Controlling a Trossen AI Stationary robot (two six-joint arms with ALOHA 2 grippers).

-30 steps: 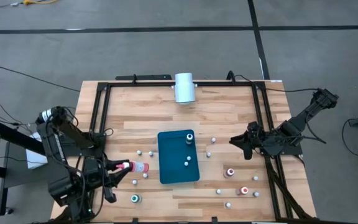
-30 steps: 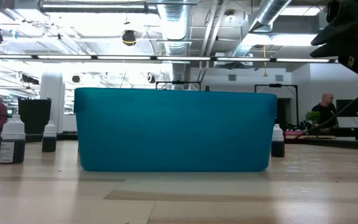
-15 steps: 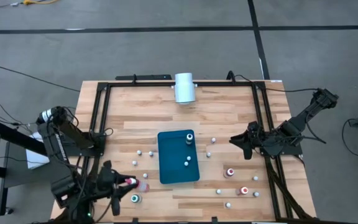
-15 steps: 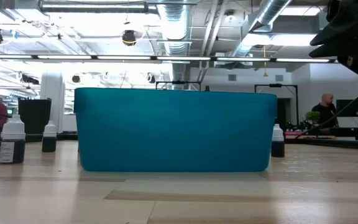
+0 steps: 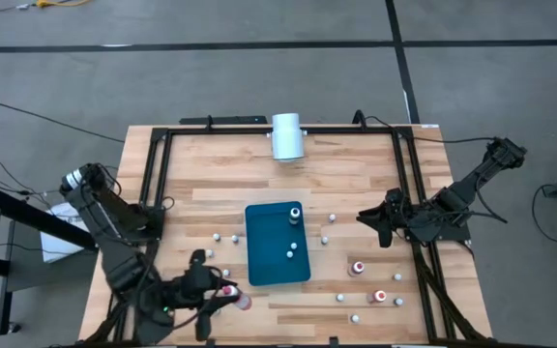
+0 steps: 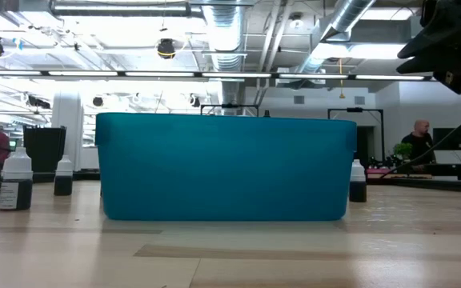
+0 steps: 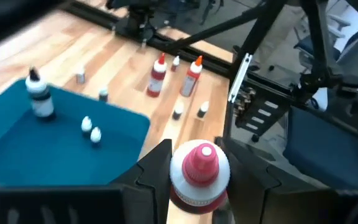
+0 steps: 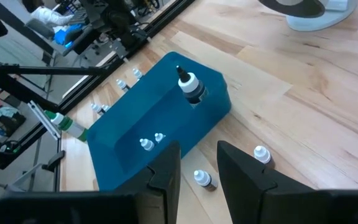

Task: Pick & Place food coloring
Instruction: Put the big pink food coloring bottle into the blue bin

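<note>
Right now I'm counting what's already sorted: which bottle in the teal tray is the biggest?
The white-capped bottle with the dark band, standing upright near one end of the teal tray. The other two bottles in the tray are much smaller and sit close together.

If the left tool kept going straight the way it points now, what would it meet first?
Probably the bottles standing on the table beyond the tray. The left tool, shut on a red-capped bottle, points right along the near table edge, and its wrist view shows the tray off to the left and bottles ahead. Depth is unclear; it may pass over them.
</note>
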